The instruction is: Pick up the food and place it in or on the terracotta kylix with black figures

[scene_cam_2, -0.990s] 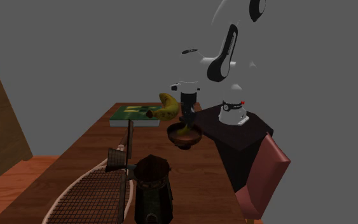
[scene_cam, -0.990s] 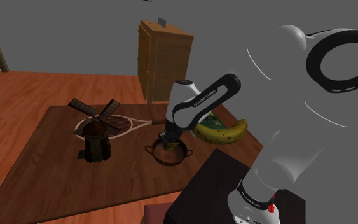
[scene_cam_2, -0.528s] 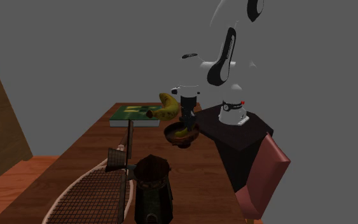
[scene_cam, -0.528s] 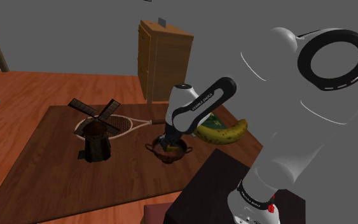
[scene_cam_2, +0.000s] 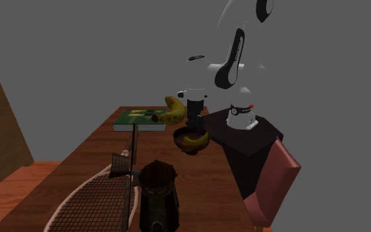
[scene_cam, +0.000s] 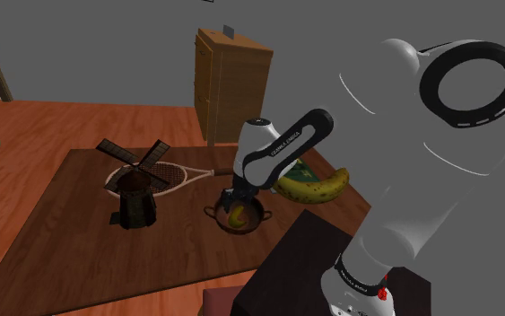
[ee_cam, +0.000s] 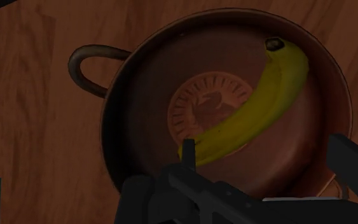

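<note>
The wrist view is showing a round figured medallion (ee_cam: 199,105) at the centre of the kylix (ee_cam: 139,127); the shoulder view is showing a larger banana (scene_cam: 313,187) beside the kylix. The small banana (ee_cam: 260,108) is lying inside the kylix, just under the gripper (ee_cam: 269,156), whose fingers are standing apart, clasping nothing

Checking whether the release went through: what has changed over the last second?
The gripper, down in the kylix a second ago with the small banana at its fingertips, has lifted a little and stands open above it. The small banana now lies loose across the kylix's floor. The kylix, the windmill model, the racket and the larger banana on the book have not moved.
</note>
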`<action>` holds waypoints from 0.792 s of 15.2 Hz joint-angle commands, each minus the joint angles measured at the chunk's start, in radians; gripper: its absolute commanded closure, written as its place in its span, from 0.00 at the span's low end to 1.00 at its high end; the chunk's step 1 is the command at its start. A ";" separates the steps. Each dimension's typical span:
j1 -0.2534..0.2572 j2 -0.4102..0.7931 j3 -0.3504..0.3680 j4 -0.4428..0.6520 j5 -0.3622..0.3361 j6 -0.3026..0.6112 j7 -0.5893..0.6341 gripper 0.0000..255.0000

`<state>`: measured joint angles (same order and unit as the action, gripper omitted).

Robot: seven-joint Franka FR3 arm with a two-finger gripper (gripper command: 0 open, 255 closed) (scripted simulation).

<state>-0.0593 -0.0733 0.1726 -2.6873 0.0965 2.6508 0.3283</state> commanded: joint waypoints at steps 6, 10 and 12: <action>0.002 -0.137 -0.008 0.021 0.015 -0.158 -0.012 0.00; 0.002 -0.137 -0.008 0.021 0.015 -0.158 -0.012 0.00; 0.002 -0.137 -0.008 0.021 0.015 -0.158 -0.012 0.00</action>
<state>-0.0573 -0.2105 0.1644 -2.6660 0.1117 2.4928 0.3159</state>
